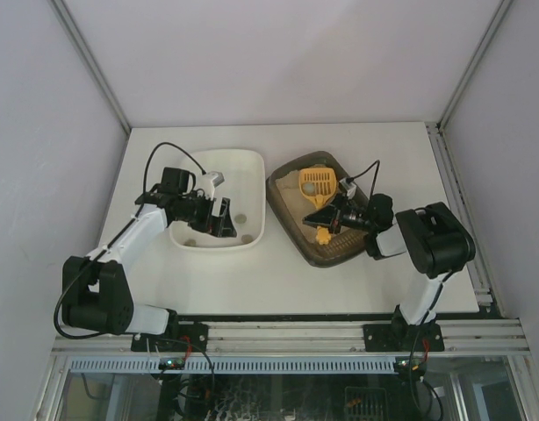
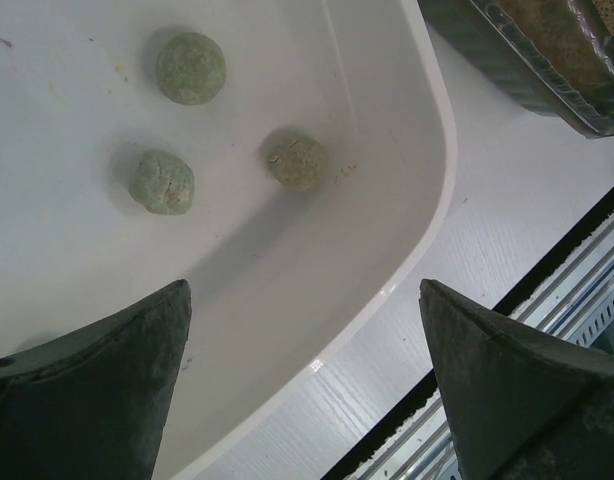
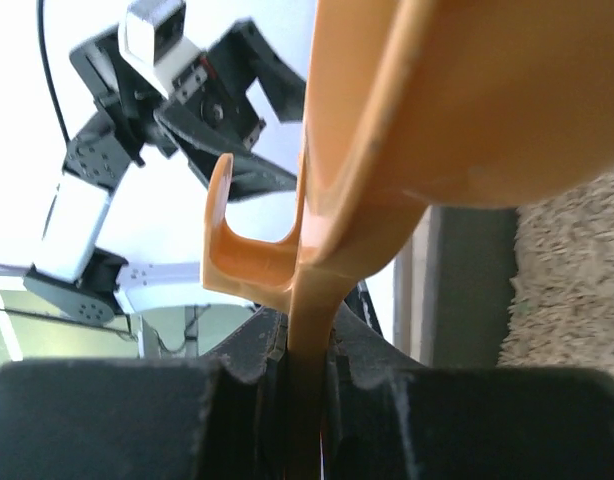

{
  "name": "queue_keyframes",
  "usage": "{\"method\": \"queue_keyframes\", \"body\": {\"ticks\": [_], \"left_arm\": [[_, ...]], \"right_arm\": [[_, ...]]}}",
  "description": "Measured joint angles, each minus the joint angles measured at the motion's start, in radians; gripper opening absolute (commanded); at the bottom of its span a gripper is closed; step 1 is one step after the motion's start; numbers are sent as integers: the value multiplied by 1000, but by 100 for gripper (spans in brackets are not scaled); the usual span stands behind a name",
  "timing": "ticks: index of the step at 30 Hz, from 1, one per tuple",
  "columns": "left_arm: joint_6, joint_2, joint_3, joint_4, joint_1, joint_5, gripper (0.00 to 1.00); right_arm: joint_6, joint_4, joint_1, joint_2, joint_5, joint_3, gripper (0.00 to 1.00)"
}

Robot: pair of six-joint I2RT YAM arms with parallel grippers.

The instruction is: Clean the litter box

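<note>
A white table [image 1: 252,285] is seen from above, with two robot arms mounted at its near edge. On the left sits a white tub [image 1: 219,154] with rounded corners. Four greenish-grey balls [image 2: 162,182] lie apart on its floor. The left gripper [image 1: 221,217] hangs over the near right part of the tub, its claw spread wide and holding nothing. In the wrist view one finger sits over the tub's inside and the other over the table beyond the rim.

Just right of the tub, angled on the table, is the litter box [image 1: 285,224], a dark tray with beige sandy litter. A yellow-orange slotted scoop [image 1: 316,184] is held over its far half. The right gripper [image 1: 333,219] reaches in from the right, its claw clamped narrow on the scoop's handle.
</note>
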Motion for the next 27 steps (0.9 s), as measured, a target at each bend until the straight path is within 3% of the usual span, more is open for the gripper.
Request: {"method": "queue_keyframes", "body": {"ticks": [5,16,19,21,25,27], "left_arm": [[1,2,0,-14,1,8,100],[-5,4,0,-18,11,3,100],[-5,4,0,-14,12,4,100],[11,10,8,-33,12,5,100],[69,44,131,-146,29,-2,100],[83,41,167,-159,68,1,100]], "right_arm": [[-37,-68,37,-82,-25,3,0],[-37,-117,-18,-132,-26,14,0],[-149,-321,-2,-235,-12,24,0],[-289,-561,36,-329,23,71,0],[-536,-941,136,-436,117,221,0],[-603,-1042,166,-454,130,272,0]]}}
